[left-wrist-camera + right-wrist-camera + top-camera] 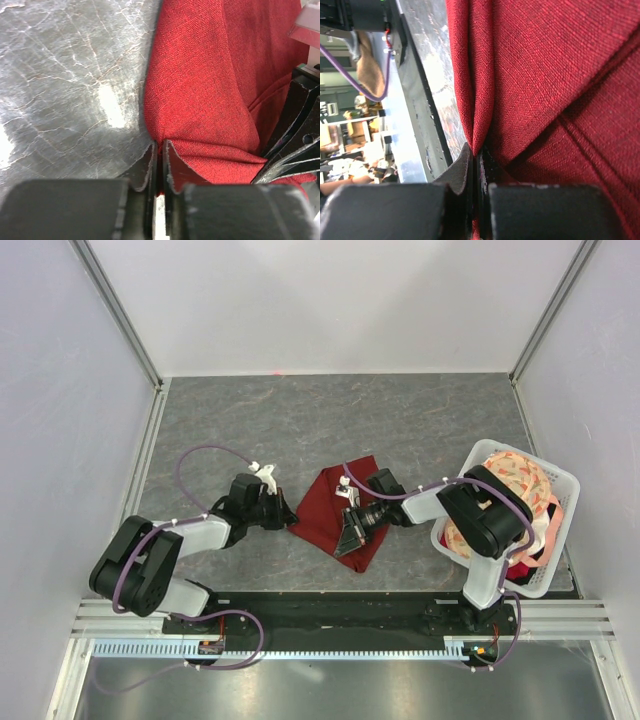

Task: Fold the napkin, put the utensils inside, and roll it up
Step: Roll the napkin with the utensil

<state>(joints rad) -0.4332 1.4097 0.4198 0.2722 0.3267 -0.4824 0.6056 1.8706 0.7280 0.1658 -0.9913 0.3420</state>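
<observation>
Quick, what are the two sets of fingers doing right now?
Left fingers: closed, seemingly pinching the napkin at its edge.
Right fingers: closed on a fold of the napkin.

Ahead and to the left of the left gripper's jaws, bare table is found open. To their right, passage is blocked by the napkin, whose edge is pinched between them, and by the right gripper close beyond it. Left of the right gripper's jaws, only a narrow strip of table is available, bounded by the black base rail. The basket is set well to the robot's right of those jaws, beside the right arm.
</observation>
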